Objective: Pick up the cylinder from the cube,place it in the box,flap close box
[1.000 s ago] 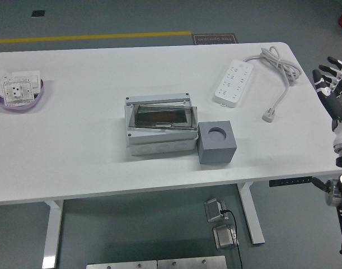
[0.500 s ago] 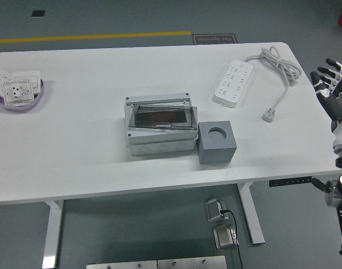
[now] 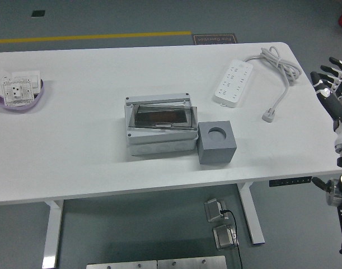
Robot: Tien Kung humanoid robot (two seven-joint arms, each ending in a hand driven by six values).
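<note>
Off the tabletop's (image 3: 103, 140) right end, the fingers (image 3: 327, 81) of the right hand (image 3: 334, 89) are seen spread and raised, with nothing held between them. From that hand, the task's things lie well apart to the left and slightly nearer the tabletop's front edge: first the grey cube (image 3: 217, 143), then the grey box (image 3: 160, 124) touching or just beside the cube's left face. A round socket is seen in the top of the cube, dark and apparently vacant; no cylinder can be made out standing in it, so its whereabouts cannot be told. The box's clear flap is seen lying over the opening, slightly askew, so the box is judged shut or nearly so. Only the right hand is shown, and it is therefore judged to be the one nearer the cube; a reach leftward across the tabletop's corner would be needed. Between hand and cube, farther back, a white power strip (image 3: 233, 83) with its coiled cable is laid. At the far left, a purple dish (image 3: 38, 96) of white switch plates is set.
</note>
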